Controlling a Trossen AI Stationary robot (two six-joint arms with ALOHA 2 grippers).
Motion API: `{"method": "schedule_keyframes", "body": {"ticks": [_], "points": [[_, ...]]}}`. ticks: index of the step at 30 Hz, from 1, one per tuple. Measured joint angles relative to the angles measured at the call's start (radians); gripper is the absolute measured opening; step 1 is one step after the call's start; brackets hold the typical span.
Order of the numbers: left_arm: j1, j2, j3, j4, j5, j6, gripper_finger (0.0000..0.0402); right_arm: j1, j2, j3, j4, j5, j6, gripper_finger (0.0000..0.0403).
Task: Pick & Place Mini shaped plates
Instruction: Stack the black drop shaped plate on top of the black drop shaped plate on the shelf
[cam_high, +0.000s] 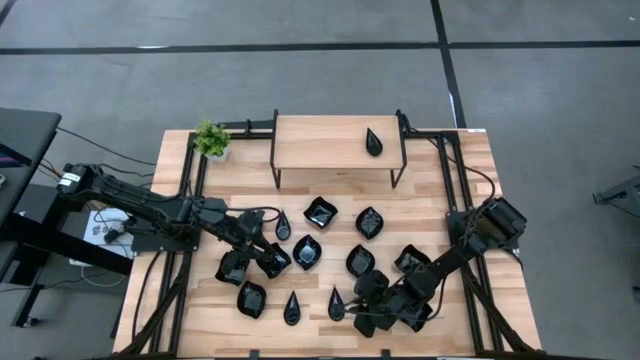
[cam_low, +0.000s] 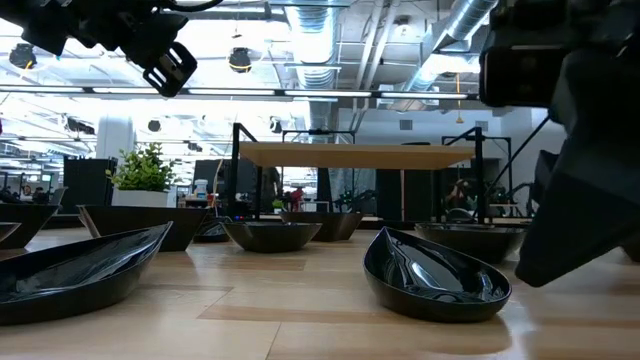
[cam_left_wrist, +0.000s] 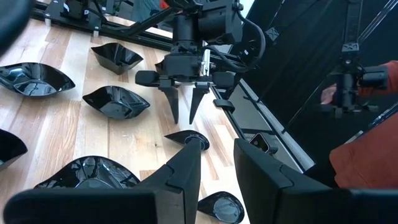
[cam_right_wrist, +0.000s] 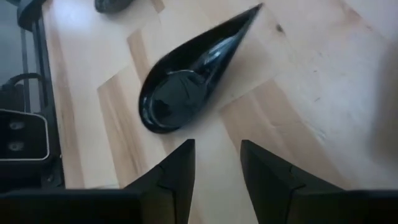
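Several glossy black mini shaped plates lie flat on the wooden table (cam_high: 470, 170), among them a squarish one (cam_high: 321, 211) and a roundish one (cam_high: 307, 251). One teardrop plate (cam_high: 373, 141) rests on the low wooden shelf (cam_high: 320, 145) at the far side. My right gripper (cam_right_wrist: 217, 155) stands open, slanting down, just short of the round end of a teardrop plate (cam_right_wrist: 186, 81) near the front edge (cam_high: 337, 303). Nothing is between its fingers. My left gripper (cam_left_wrist: 217, 162) is open and held above the plates at the left middle (cam_high: 272, 260).
A small green potted plant (cam_high: 211, 139) stands at the far left corner. Black frame rails (cam_high: 190, 190) run along both sides of the table. More plates (cam_high: 251, 298) lie close around both grippers. A person's orange sleeve (cam_left_wrist: 373, 155) shows beyond the table's front edge.
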Motion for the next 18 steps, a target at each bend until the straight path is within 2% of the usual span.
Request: {"method": "schedule_keyframes", "body": {"ticks": [18], "points": [[0.0,0.0,0.0,0.0,0.0,0.0,0.0097,-0.041,-0.002,0.045,0.006,0.055,-0.071,0.0124]]}}
